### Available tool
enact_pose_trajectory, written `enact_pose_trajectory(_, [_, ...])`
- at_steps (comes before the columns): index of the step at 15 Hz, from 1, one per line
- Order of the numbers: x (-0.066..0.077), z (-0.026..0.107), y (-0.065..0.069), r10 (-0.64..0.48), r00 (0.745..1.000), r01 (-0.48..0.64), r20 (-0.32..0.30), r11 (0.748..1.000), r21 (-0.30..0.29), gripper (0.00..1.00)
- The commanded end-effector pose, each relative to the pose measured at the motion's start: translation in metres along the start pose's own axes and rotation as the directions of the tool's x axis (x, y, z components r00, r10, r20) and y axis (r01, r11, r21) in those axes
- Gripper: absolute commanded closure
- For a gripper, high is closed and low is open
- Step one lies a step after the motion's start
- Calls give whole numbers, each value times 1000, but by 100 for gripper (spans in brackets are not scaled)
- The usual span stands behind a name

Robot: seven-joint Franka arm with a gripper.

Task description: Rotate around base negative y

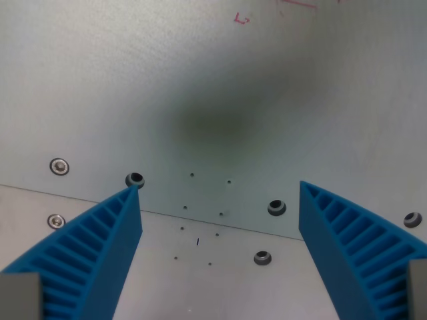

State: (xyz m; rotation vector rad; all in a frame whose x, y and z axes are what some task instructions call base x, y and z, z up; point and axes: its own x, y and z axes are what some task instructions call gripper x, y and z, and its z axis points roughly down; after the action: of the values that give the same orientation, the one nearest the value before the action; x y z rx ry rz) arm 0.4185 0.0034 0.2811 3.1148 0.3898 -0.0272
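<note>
Wrist view: looking down on a grey metal surface point(200, 80), seam running from left edge down toward lower right. Gripper point(219, 200) spread wide, holding nothing; ribbed blue fingers point(100, 247) rising from both bottom corners, tips well apart. Between the tips, a cluster of small drilled holes point(200, 213) straddling the seam. Black-rimmed bolt holes point(135, 179) just beside the left fingertip, others near the right finger. Silver screw heads point(59, 166) at the wrist view's left. Faint red marks point(241, 19) along the top edge. Dark blurred shadow at centre. No separate task object to place; only the bare plate beneath the gripper.
</note>
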Motion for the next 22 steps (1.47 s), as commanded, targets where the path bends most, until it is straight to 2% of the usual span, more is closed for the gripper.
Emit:
enact_pose_trajectory(1, [0,-3,0,0,1000,0,-19,1000,-5,0])
enact_pose_trajectory(11, [0,-3,0,-2,991,-3,-132,999,-33,0])
enact_pose_trajectory(22, [0,-3,0,-7,967,-9,-254,998,-64,0])
